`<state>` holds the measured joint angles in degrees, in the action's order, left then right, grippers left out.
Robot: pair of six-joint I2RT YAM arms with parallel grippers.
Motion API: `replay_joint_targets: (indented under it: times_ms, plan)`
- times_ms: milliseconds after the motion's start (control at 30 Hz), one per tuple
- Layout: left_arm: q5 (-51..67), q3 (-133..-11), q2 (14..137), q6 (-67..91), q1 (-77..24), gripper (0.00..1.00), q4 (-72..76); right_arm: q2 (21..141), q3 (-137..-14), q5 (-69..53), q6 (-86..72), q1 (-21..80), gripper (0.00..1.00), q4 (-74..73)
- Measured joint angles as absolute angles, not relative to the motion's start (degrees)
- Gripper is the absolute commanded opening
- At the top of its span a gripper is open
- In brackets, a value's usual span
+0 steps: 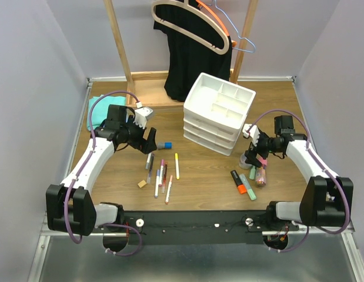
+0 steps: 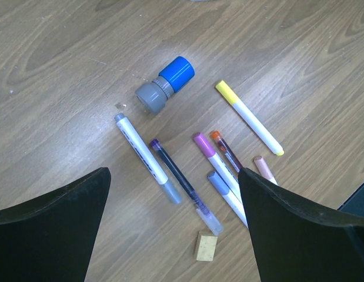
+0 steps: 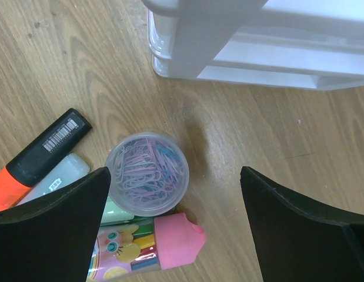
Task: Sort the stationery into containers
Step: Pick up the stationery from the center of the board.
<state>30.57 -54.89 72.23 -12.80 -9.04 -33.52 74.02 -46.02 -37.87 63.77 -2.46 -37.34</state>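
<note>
Presently hovering with both hands released and empty: left hand above the slim white-barrelled plastic pens and markers lying flat on the wooden table, right hand above the clear round tub of paper clips, near the white plastic three-drawer organiser. Probably light, stiff, smooth, prone to rolling; best pinched across mid-barrel, singly. Likely slippery round the tub's wall; better taken across its width and kept upright.

The tube is grey, blue-capped; the marker white with yellow ends. Beside the white organiser, the paper clips are pastel pink and blue; the pink-capped bottle seems cartoon-printed.
</note>
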Motion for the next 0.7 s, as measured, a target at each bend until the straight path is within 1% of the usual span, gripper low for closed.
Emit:
replay_joint_targets:
  times_ms: [433, 700]
  plan:
    - [30.44, -54.89, 73.25, -12.53, -7.92, 0.99, -33.45, 76.44, -46.68, -38.87, 65.67, -2.31, 0.99, -37.54]
    - [30.46, -54.89, 73.25, -12.49, -7.92, 0.99, -33.45, 77.84, -50.09, -40.23, 66.59, -2.20, 0.99, -42.15]
